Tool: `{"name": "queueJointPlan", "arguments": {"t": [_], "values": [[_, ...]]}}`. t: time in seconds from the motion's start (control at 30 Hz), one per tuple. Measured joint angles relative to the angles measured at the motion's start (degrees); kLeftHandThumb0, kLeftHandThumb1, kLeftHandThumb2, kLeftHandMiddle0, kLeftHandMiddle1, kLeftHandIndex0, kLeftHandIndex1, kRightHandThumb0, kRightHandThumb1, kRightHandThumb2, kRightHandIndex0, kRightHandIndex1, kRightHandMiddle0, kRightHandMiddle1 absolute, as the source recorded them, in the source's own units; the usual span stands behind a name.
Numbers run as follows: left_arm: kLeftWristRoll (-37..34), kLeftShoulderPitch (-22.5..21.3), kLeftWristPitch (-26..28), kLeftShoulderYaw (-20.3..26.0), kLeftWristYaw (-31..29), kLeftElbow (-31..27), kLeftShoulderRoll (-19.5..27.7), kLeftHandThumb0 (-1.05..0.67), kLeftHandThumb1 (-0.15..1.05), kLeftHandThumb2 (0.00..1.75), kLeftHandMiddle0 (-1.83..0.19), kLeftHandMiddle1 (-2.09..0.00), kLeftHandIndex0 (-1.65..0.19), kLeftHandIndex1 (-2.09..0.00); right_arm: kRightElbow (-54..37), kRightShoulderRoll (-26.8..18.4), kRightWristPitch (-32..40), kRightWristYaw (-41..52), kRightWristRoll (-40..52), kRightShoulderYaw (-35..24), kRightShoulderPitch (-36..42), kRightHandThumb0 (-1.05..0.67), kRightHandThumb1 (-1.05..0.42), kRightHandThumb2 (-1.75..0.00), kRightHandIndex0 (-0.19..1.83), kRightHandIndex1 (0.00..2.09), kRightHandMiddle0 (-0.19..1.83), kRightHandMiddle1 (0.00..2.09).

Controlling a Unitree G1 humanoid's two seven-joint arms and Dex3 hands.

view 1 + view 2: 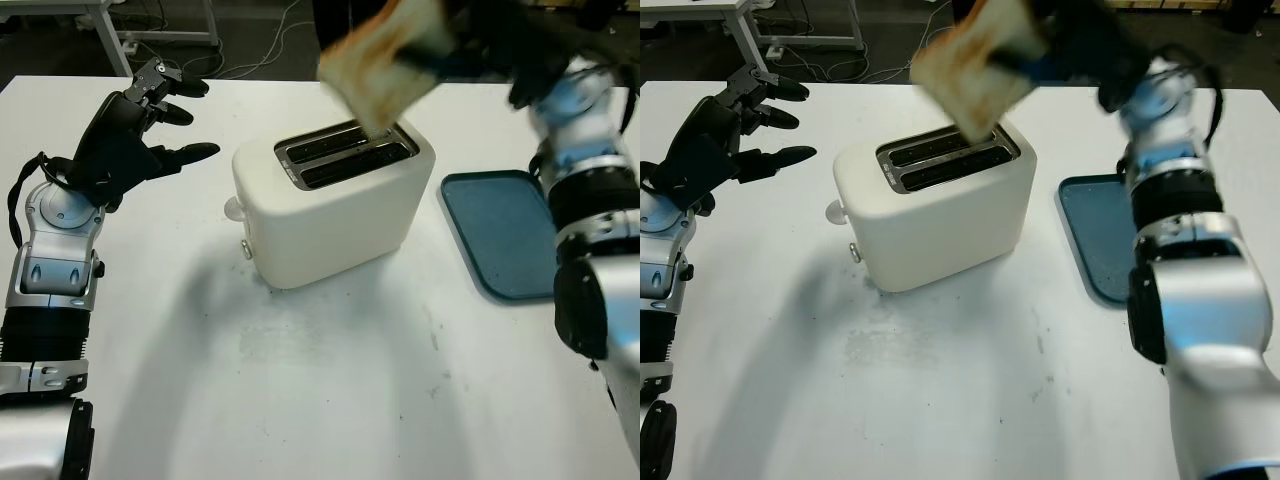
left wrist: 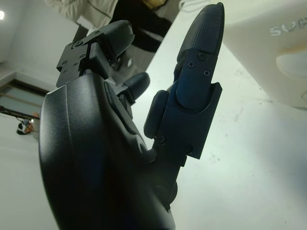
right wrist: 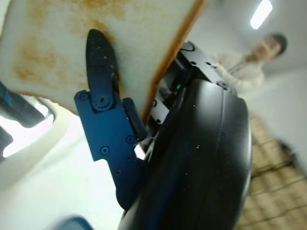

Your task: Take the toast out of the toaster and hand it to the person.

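The right hand (image 1: 470, 45) grips the toast (image 1: 385, 60) above the white toaster (image 1: 335, 200) — slots bare — while the left hand (image 1: 140, 130) hovers open, far left (a blue tray (image 1: 500, 235) lies right).

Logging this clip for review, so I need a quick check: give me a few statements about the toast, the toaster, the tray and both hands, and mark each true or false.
1. The right hand holds the toast above the toaster. True.
2. The toast sits fully down in a toaster slot. False: it is lifted out, above the slots.
3. The left hand grips the toaster. False: it is open, in the air to the toaster's left, apart from it.
4. A blue tray lies on the table on the toaster's right side. True.
5. A slice of toast lies on the blue tray. False: the tray holds nothing.
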Motion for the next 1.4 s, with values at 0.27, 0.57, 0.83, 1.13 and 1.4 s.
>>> {"name": "queueJointPlan", "arguments": {"t": [0.27, 0.57, 0.83, 1.13, 1.4], "values": [[0.0, 0.0, 0.0, 0.0, 0.0, 0.0, 0.0, -0.72, 0.86, 0.01, 0.0, -1.23, 0.0, -1.1, 1.9, -2.9, 6.1, -2.7, 5.5, -7.7, -1.5, -0.4, -0.92, -0.47, 1.09, 1.75, 0.81, 1.75], [0.0, 0.0, 0.0, 0.0, 0.0, 0.1, 0.0, -0.73, 0.86, 0.0, 0.0, -1.23, 0.0, -1.1, 8.3, -2.4, 6.6, -18.9, 5.4, -10.4, -1.6, -0.29, -0.92, -0.52, 0.95, 1.75, 0.59, 1.75], [0.0, 0.0, -0.1, 0.0, 0.0, 0.1, 0.0, -0.73, 0.86, 0.0, 0.0, -1.25, 0.0, -1.11, 12.1, 1.3, 6.6, -30.7, 0.1, -7.2, 0.0, -0.15, -0.92, -0.59, 0.76, 1.75, 0.37, 1.75], [0.0, 0.0, -0.1, 0.0, 0.0, 0.1, 0.0, -0.73, 0.86, 0.0, 0.0, -1.23, 0.0, -1.1, 15.0, 4.0, 7.2, -36.8, -2.1, -6.2, 1.7, -0.15, -0.92, -0.49, 0.61, 1.75, 0.2, 1.75], [-0.1, 0.0, -0.1, 0.0, 0.0, 0.1, 0.0, -0.71, 0.86, 0.0, 0.0, -1.22, 0.0, -1.09, 15.8, 5.9, 8.9, -38.5, -2.1, -6.7, 3.9, -0.17, -0.92, -0.48, 0.69, 1.75, 0.29, 1.75]]}}
